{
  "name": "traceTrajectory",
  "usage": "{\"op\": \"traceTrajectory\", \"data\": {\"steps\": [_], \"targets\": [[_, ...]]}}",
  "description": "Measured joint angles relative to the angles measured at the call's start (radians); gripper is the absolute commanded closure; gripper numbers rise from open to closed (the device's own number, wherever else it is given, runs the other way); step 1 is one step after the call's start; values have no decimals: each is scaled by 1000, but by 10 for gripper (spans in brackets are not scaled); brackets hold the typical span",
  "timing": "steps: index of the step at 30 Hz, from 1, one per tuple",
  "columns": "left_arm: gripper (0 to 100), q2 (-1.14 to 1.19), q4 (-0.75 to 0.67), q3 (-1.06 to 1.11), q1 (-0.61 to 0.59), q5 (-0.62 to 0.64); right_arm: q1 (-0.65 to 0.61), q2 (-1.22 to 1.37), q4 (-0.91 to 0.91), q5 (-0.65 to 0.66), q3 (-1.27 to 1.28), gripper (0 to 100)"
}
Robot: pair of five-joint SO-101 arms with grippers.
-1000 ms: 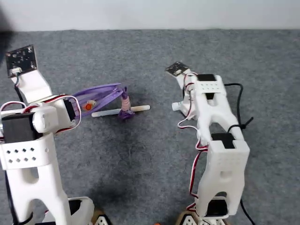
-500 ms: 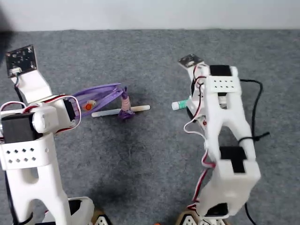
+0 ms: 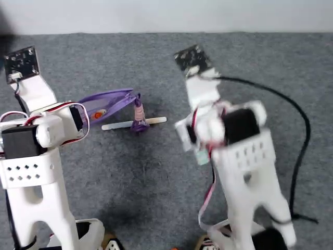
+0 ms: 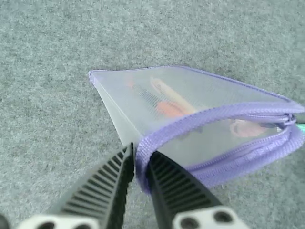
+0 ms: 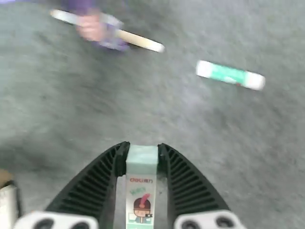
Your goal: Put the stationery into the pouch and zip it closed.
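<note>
Pinching pouch (image 4: 190,107), L jaws; eraser (image 5: 141,164), R jaws.

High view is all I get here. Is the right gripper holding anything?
Observer: Yes, the right gripper is shut on a pale green block with a cartoon label.
Operator: Any stationery under that arm?
Observer: A green and white tube lies on the carpet, apart from the pen.
Operator: Does the left gripper have the pouch?
Observer: The left gripper pinches the pouch by its purple zipper edge, mouth open.
</note>
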Motion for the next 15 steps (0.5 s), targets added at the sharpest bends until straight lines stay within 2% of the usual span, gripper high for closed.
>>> {"op": "traceTrajectory", "data": {"steps": [6, 11, 15], "targets": [[987, 0, 0, 0, 0, 0, -180, -285, -284, -114, 245, 991], [987, 0, 0, 0, 0, 0, -290, -505, -715, -117, 525, 991], [987, 0, 0, 0, 0, 0, -334, -543, -1054, -117, 683, 991]]}}
